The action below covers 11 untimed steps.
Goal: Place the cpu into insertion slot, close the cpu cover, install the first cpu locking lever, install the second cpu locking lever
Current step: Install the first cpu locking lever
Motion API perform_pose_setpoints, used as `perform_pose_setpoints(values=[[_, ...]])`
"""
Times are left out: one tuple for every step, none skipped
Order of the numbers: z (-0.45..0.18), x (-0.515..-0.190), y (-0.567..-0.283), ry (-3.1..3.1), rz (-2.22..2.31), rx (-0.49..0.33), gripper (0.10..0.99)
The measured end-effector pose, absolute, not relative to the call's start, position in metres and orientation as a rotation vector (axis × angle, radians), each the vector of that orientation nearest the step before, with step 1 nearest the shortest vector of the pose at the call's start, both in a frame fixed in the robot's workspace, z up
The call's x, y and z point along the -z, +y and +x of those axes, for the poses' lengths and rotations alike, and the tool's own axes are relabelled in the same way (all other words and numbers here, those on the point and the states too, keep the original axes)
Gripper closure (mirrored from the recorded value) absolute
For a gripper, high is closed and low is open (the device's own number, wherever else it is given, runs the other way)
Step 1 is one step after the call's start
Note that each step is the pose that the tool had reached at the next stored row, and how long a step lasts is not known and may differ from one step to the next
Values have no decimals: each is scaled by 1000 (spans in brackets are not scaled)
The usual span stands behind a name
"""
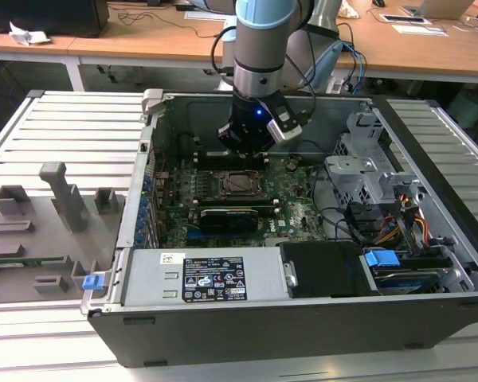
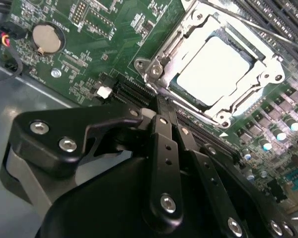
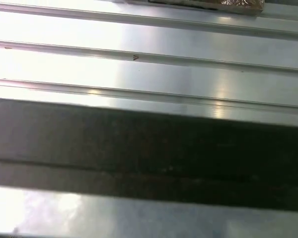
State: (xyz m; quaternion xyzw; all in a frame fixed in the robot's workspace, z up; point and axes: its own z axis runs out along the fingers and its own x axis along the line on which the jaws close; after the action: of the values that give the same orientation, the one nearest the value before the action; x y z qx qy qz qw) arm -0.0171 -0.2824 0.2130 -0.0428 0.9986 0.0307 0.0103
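CPU work first: I see the small pale silvery square cpu [image 2: 214, 69] already seated in the square black insertion slot [image 1: 240, 182] on the green motherboard [image 1: 291, 208], which I take as my landmark inside the open grey computer case [image 1: 223, 314]. That case, resting on the ribbed aluminium table [image 1: 72, 131], is the biggest thing I see, with the silver-grey power supply box [image 1: 203, 278] along its near wall, in front of the motherboard. On the motherboard, the thin silver-grey cpu cover [image 2: 186, 34] frames the chip and looks folded down over it, though I cannot tell whether either locking lever is latched. My black gripper [image 2: 161, 111] hangs over the motherboard just beside the socket, its fingers [image 2: 161, 144] drawn close together and gripping nothing I can make out. My worry from here is a slip: the closed fingertips sit close to the long black slots [image 2: 139, 94] beside the socket, so a slightly off push could scrape them or nearby components, or spring an unlatched cover.
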Motion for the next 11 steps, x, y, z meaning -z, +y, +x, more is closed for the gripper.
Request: perform_pose_setpoints(values=[[-17, -213, -283, 3117, -134, -96, 980], [-17, -213, -284, 3117, -134, -95, 980], [-17, -213, -285, 3117, -134, -95, 980], [-17, -213, -286, 3117, -133, -95, 980], [-17, -213, -287, 3117, -133, -95, 980], [-17, -213, -288, 3117, -133, -95, 980], [-17, -213, -288, 3117, -133, -95, 980], [-17, -213, -289, 3117, -133, -95, 980], [-17, -213, -289, 3117, -133, -95, 980], [-17, -213, -290, 3117, -133, -95, 980], [-17, -213, -290, 3117, -133, -95, 980]])
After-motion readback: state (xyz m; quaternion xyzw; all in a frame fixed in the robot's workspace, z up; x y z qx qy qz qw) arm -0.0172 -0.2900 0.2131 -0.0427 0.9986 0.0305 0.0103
